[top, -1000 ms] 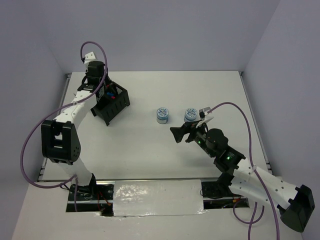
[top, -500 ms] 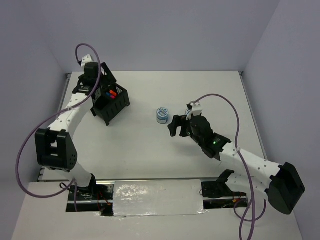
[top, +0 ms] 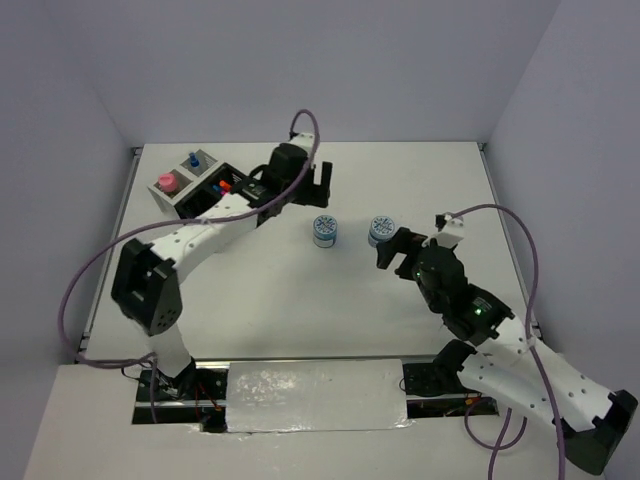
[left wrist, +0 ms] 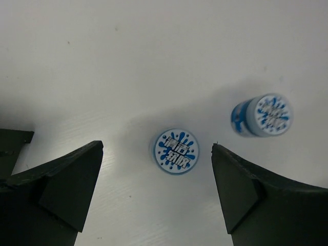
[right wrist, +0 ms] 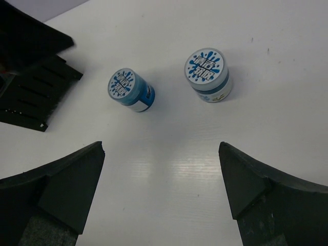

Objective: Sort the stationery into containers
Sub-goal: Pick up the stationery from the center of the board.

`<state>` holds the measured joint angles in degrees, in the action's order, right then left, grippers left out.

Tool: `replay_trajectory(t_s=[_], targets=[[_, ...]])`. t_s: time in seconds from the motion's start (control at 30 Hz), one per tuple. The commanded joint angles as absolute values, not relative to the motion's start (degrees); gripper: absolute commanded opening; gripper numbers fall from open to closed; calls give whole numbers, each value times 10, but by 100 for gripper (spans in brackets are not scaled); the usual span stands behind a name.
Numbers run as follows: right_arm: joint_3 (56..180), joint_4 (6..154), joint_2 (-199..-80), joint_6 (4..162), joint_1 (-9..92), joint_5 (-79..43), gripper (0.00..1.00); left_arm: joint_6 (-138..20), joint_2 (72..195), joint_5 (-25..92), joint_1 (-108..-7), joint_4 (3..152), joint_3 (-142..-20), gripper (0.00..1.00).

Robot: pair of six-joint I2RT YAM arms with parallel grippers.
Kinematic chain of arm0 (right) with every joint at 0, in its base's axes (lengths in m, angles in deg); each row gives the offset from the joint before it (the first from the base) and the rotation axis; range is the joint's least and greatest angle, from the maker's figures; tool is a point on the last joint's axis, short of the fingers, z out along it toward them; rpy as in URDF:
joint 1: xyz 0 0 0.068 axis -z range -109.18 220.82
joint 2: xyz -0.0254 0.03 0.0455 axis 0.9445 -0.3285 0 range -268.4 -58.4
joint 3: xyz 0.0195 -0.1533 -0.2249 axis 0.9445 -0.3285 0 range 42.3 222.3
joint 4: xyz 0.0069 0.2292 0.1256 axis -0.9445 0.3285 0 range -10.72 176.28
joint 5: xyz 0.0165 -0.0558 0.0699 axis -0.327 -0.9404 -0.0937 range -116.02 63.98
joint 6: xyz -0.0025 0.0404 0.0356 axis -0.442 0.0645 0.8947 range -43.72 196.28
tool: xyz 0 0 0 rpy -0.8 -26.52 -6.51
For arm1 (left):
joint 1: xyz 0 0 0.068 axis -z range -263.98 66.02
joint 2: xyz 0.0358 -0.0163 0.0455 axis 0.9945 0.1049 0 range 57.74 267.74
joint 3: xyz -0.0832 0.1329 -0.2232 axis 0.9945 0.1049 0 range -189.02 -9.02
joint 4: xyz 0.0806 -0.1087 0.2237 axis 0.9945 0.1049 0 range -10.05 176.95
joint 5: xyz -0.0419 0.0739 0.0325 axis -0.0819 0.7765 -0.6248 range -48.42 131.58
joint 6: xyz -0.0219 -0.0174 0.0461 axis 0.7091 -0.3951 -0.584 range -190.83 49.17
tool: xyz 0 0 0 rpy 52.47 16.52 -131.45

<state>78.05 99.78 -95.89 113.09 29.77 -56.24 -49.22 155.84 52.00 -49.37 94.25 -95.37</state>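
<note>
Two round blue-and-white tins stand upright mid-table, the left tin [top: 325,230] and the right tin [top: 380,230]. My left gripper [top: 321,183] hovers open above the left tin [left wrist: 176,150], which shows just ahead of its wide-apart fingertips; the right tin [left wrist: 262,115] lies off to one side. My right gripper [top: 396,247] is open and empty, just near of the right tin [right wrist: 207,74], with the left tin [right wrist: 128,89] also ahead. The black mesh organiser [top: 205,197] at the back left holds red and blue-capped items. Two grey cups [top: 166,186] [top: 197,162] beside it hold a pink thing and a blue-capped one.
White walls close in the table at the back and both sides. The organiser's corner [right wrist: 31,97] shows at the left of the right wrist view. The left arm [top: 200,235] stretches across the table's left half.
My left gripper opened, left the organiser and swung right to above the left tin, uncovering the grey cups. My right gripper reached in towards the tins, then drew back right.
</note>
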Motion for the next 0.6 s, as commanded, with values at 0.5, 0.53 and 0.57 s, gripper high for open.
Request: replay_trajectory(t_s=[0.5,0.53,0.57], targets=[[809,1093,-887,1081,301,-491,100,-595,1730,563,-426,993,-1026,99],[807,1089,-887,1079,301,-485,100,-597,1733,563,-426,989,-1024,99],[806,1083,-887,1079,300,-480,100,-599,1736,564,-427,989,-1026,99]])
